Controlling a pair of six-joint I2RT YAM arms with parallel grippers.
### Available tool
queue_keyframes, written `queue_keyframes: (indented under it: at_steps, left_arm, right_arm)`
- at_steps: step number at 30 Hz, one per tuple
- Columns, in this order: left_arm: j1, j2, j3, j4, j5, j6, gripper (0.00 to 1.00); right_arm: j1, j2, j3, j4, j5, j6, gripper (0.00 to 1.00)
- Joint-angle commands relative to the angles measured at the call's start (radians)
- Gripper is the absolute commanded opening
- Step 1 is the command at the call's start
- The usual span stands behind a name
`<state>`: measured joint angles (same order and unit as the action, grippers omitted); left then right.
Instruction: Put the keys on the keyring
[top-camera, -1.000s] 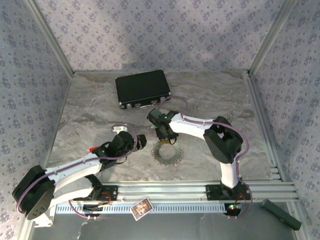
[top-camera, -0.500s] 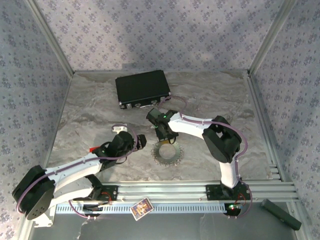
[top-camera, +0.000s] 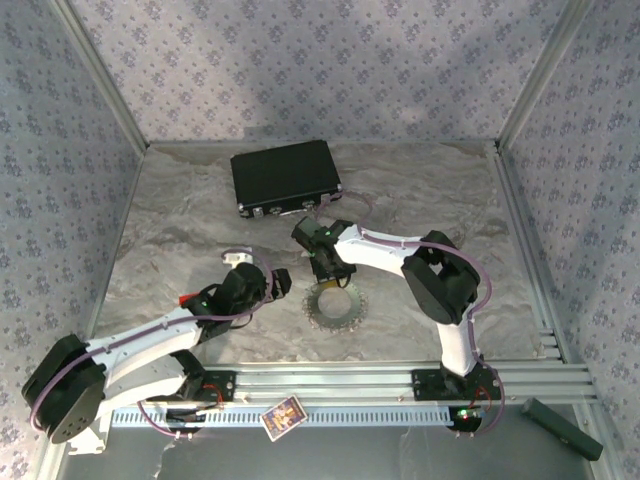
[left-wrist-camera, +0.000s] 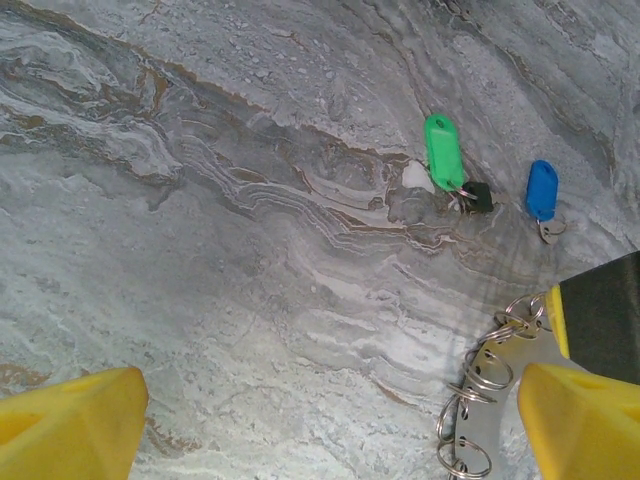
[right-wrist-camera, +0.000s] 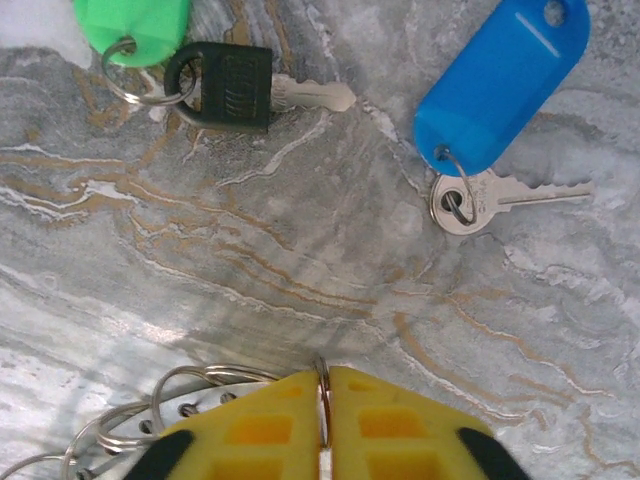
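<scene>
keyring (top-camera: 335, 303) lies near the middle of the marbled table (top-camera: 450, 200), toward its near edge. right gripper (right-wrist-camera: 323, 425) is pressed together, pinching the keyring at its rim. green-tagged key (right-wrist-camera: 235, 88) and blue-tagged key (right-wrist-camera: 500, 195) lie loose just beyond, apart. left gripper (left-wrist-camera: 330, 400) hangs spread wide beside the keyring.
</scene>
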<state>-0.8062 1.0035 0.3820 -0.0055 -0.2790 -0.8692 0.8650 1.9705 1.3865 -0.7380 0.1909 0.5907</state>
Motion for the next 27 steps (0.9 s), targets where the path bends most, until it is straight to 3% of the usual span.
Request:
queue_keyframes:
  at_steps: [1,3,11,17,27]
  left_arm:
    - [-0.007,-0.025,-0.012,-0.028,-0.027,-0.003,0.95]
    - [-0.006,-0.032,-0.011,-0.033,-0.029,-0.003,0.94]
    - [-0.005,-0.115,0.005,-0.072,-0.058,0.055,0.93]
    - [-0.006,-0.213,0.086,-0.128,-0.074,0.279,0.89]
    - [-0.006,-0.308,0.200,-0.124,0.041,0.754,0.62]
  right_arm:
    - [0.008,0.019,0.025,-0.041,0.008,0.004,0.06]
    - [0.007,0.016,0.025,-0.044,0.012,0.001,0.00]
    - [0.039,-0.188,-0.072,0.095,0.107,-0.120,0.00]
    - [0.090,-0.426,-0.220,0.263,0.184,-0.276,0.00]
    - [0.085,-0.735,-0.480,0.600,-0.082,-0.541,0.00]
